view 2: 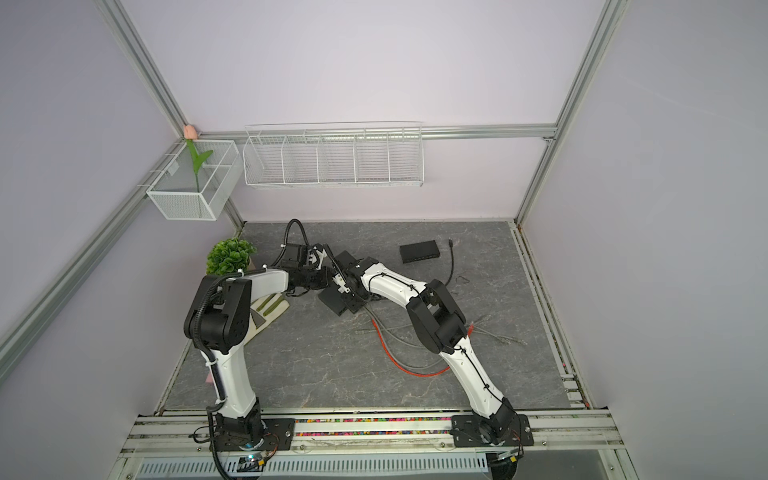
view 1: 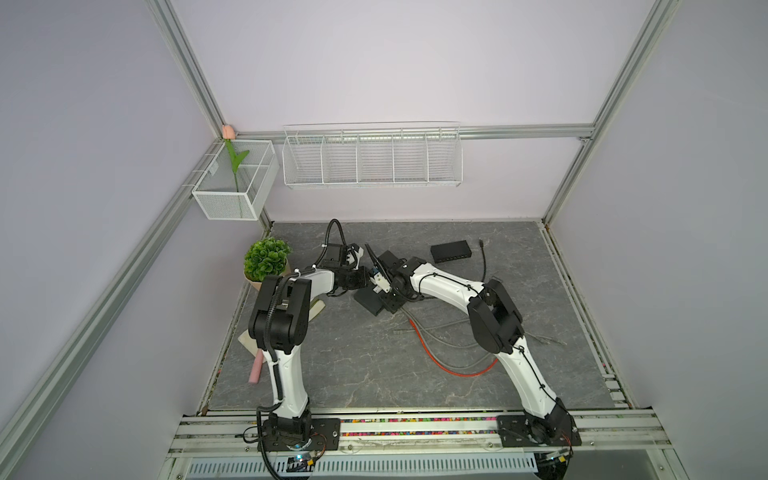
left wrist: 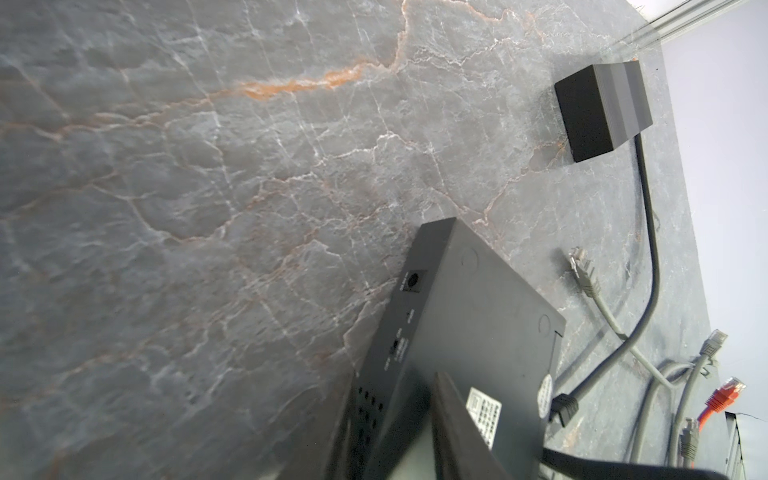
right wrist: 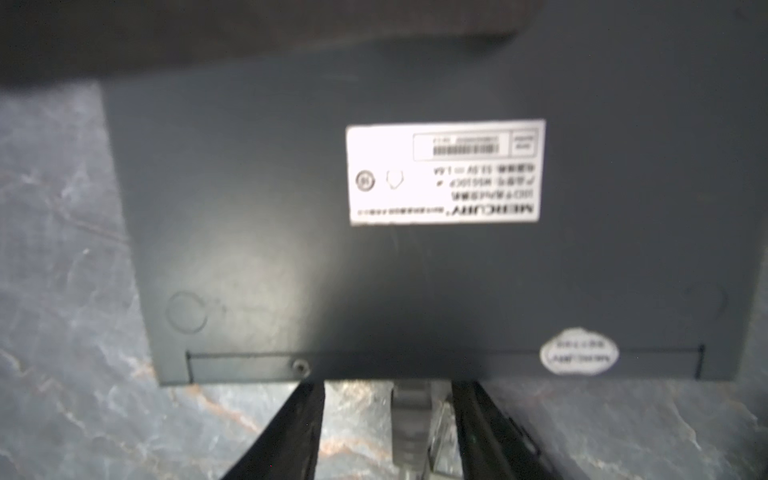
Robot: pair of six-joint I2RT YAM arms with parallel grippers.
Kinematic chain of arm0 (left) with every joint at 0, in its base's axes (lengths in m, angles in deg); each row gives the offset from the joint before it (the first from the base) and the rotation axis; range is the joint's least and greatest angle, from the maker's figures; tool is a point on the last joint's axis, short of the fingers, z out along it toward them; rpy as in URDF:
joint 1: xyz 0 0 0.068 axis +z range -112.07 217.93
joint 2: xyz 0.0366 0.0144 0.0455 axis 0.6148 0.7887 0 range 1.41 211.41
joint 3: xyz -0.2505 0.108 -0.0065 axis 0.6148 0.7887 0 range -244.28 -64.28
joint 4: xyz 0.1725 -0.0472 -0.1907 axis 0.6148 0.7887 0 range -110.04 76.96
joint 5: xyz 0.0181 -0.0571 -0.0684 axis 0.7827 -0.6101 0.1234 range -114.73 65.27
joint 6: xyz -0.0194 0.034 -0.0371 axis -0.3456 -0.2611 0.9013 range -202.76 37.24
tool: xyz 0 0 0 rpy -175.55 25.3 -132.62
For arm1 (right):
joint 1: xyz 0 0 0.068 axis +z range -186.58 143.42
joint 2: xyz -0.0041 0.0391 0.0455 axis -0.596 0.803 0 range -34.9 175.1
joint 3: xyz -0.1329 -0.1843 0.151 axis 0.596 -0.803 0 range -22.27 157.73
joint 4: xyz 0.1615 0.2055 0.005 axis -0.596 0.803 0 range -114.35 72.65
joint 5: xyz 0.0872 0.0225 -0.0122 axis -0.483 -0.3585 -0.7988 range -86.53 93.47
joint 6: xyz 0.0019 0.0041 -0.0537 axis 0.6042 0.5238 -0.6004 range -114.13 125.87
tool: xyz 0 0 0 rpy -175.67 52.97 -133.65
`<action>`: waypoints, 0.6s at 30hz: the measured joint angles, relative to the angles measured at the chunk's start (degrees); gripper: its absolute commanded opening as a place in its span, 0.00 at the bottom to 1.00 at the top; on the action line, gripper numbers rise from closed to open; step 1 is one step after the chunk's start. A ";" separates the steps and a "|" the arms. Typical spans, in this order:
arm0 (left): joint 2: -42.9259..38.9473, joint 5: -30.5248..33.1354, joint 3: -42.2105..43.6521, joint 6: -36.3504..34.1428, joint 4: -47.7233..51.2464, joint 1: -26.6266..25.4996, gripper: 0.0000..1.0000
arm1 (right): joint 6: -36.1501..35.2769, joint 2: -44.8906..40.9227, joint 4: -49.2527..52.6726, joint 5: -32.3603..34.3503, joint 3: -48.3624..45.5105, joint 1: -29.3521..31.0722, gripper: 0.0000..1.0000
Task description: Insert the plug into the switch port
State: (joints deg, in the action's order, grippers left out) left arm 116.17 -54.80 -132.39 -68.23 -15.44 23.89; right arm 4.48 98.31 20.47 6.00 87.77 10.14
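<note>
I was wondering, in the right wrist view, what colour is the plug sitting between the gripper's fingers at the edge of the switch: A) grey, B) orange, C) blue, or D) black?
A: the plug between the spread fingers of the right gripper is grey where it meets the edge of the upturned switch.

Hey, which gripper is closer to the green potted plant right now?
Left. In both top views the left gripper is to the right of the potted plant, at the switch; the right gripper is farther right, on the switch's other side.
</note>
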 measured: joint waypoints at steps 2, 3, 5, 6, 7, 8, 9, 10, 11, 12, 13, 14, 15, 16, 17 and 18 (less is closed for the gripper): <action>0.00 0.00 0.04 0.00 -0.02 0.00 0.32 | -0.33 -1.20 -0.55 0.09 -1.22 -0.02 0.50; 0.00 0.00 0.07 0.00 -0.02 0.00 0.32 | -0.46 -1.66 -0.90 0.26 -1.60 -0.02 0.51; -0.02 0.00 0.09 0.00 -0.04 0.00 0.32 | -0.81 -2.36 -1.44 0.68 -2.01 -0.04 0.51; -0.02 0.02 0.09 0.00 -0.04 0.00 0.32 | -0.98 -2.60 -1.53 0.68 -2.05 -0.09 0.49; -0.02 0.02 0.11 0.00 -0.04 0.00 0.32 | -1.22 -2.78 -1.64 0.68 -2.05 -0.13 0.46; -0.02 0.02 0.11 0.00 -0.04 0.00 0.32 | -1.53 -2.86 -1.70 0.66 -2.05 -0.13 0.44; -0.02 0.02 0.11 0.00 -0.04 0.00 0.32 | -1.66 -2.91 -1.75 0.63 -2.05 -0.13 0.44; -0.02 0.02 0.11 0.00 -0.04 0.00 0.32 | -1.79 -2.93 -1.77 0.63 -2.05 -0.15 0.44; -0.02 0.02 0.11 0.00 -0.04 0.00 0.32 | -1.90 -2.93 -1.77 0.63 -2.12 -0.17 0.43; -0.04 0.02 0.11 0.00 -0.04 0.00 0.32 | -1.95 -2.93 -1.75 0.66 -2.27 -0.17 0.43; -0.04 0.02 0.11 0.00 -0.04 0.00 0.32 | -2.08 -2.93 -1.73 0.66 -2.43 -0.20 0.43; -0.04 0.02 0.11 0.00 -0.04 0.00 0.32 | -2.08 -2.93 -1.70 0.66 -2.60 -0.24 0.42; -0.04 0.02 0.11 0.00 -0.04 0.00 0.32 | -2.10 -2.93 -1.66 0.66 -2.84 -0.31 0.42; -0.04 0.04 0.11 0.00 -0.04 0.00 0.32 | -2.10 -2.91 -1.55 0.63 -2.99 -0.42 0.42; -0.07 0.04 0.11 0.00 -0.04 0.00 0.32 | -2.10 -2.93 -1.40 0.66 -3.06 -0.50 0.42; -0.11 0.04 0.15 0.00 -0.02 0.00 0.32 | -2.10 -2.93 -1.38 0.66 -3.23 -0.63 0.42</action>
State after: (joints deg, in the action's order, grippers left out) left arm 116.06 -54.75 -132.24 -68.23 -15.46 23.89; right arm 2.39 95.38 19.09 6.65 84.54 9.50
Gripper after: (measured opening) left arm 0.320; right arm 0.420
